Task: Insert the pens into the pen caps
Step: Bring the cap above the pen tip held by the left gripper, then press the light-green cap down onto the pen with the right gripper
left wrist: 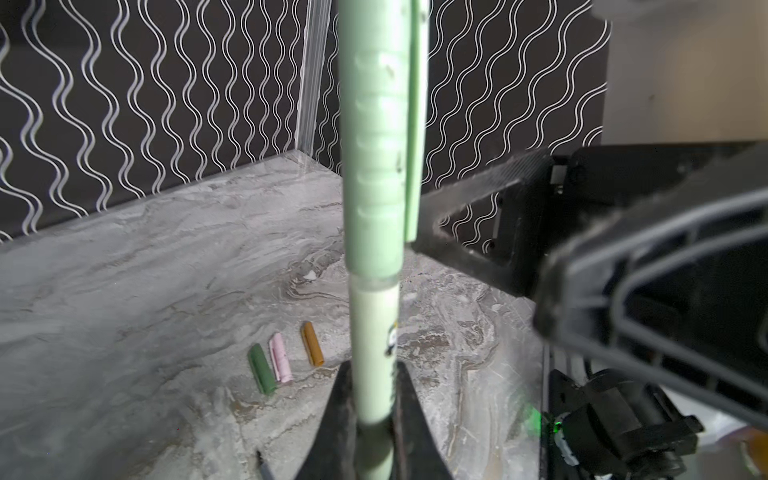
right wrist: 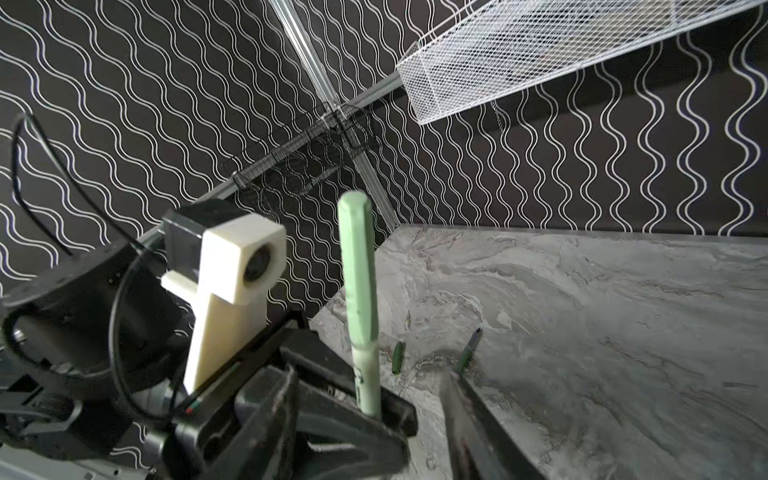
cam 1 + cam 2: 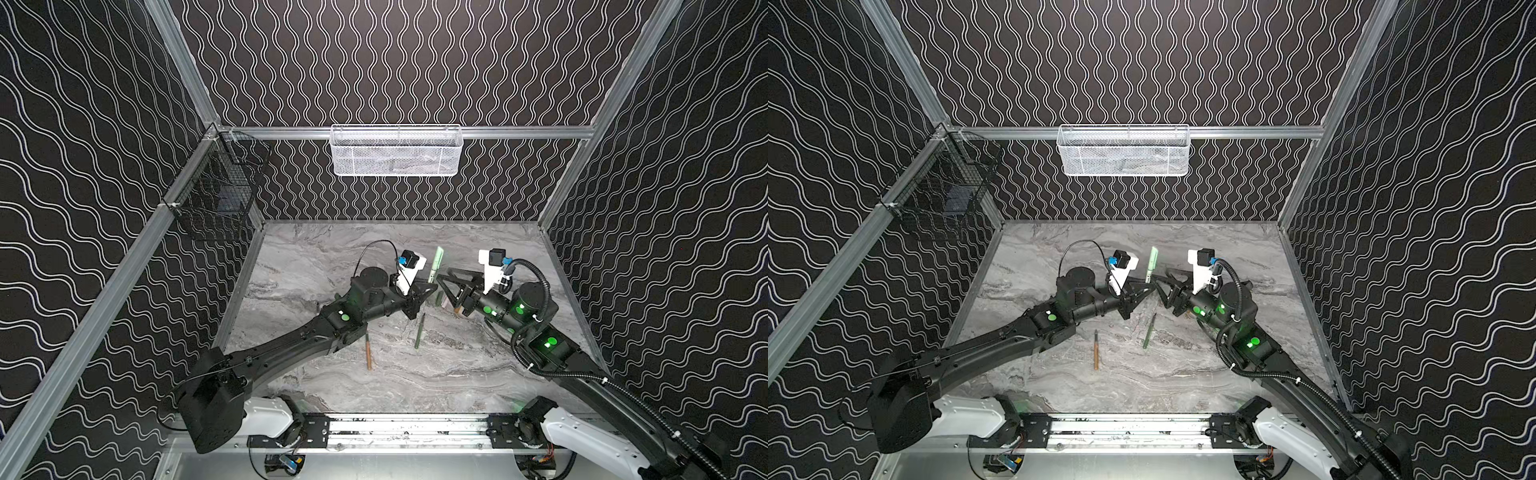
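Pale pen (image 1: 374, 324), pale cap (image 1: 374, 166) on it, stood near upright above desk (image 1: 124, 291), clamped in left claw (image 1: 374, 374). Just beside cap, right claw (image 3: 441, 286): jaws parted, held nothing. Risk: it could snag clip (image 1: 417, 124), drag cap loose.

Left claw (image 3: 432, 286) clenched — right claw (image 3: 444, 289) parted

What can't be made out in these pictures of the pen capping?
1. Left wrist view: the top of the pale green cap is cut off by the picture's edge, and how deep the pale green pen sits inside it is hidden.
2. Both top views: the pink cap and brown cap, clear in the left wrist view, lie mostly behind the right gripper.
3. White basket: its mesh blurs the contents.
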Robot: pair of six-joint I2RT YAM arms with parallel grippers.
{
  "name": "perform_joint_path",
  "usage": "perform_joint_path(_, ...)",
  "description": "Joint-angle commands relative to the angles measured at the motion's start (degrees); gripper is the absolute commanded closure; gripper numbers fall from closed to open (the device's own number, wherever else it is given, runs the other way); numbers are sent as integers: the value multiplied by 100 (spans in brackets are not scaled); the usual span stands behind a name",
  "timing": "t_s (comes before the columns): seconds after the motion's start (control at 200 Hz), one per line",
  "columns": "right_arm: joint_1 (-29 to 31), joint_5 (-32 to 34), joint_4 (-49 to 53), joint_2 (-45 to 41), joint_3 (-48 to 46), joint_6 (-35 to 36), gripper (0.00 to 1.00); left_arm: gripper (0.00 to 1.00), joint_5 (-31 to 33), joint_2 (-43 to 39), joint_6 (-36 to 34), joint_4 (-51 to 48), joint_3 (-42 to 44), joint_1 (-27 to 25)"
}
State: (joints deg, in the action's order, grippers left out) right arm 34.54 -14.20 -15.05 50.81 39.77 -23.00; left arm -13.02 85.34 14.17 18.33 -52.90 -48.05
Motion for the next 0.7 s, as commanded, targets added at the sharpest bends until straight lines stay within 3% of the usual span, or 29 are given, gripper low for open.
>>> perform_joint_path(0.0,11,-320,386,20,97,312,43,100,163,-35,-426,160,-21,15)
perform_joint_path(0.165,8,-487,389,12,19,678,51,100,227,-78,-594,241,31,42)
perform_joint_path(0.315,8,47,304,-117,-82,599,58,100,267,-152,-723,422,170,43)
perform_joint_path(0.41,-13,260,791,-77,320,614,65,100,198,-182,-810,504,223,50)
perform_joint_path(0.521,-36,-61,1305,139,954,870,72,100,65,-183,-846,489,197,50)
perform_joint_path(0.641,-53,-107,1312,303,1351,953,74,100,-24,-176,-811,521,210,50)
perform_joint_path(0.696,-60,-187,1335,409,1543,1005,69,100,-42,-197,-819,523,211,49)
